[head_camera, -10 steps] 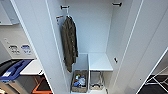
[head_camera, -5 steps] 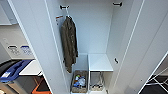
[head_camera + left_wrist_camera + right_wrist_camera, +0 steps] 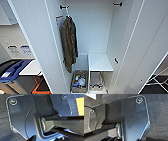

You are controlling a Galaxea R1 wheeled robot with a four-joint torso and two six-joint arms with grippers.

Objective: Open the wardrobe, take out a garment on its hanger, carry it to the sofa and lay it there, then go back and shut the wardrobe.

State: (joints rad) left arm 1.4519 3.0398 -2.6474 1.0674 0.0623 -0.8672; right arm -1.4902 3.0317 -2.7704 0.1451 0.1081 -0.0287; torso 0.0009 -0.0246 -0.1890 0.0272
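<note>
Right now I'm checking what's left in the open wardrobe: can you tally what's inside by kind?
Olive-green garments hanging from the rail: 1
White hangers: 1
Baskets or bins on the wardrobe floor: 2
White shelves: 1
Total: 5

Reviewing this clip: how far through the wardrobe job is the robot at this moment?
Looks late on: the wardrobe stands open, and only an olive-green garment hangs on its rail; no orange hoodie is there, so it appears taken out. Nothing is visibly in hand. Closing both doors is left.
</note>
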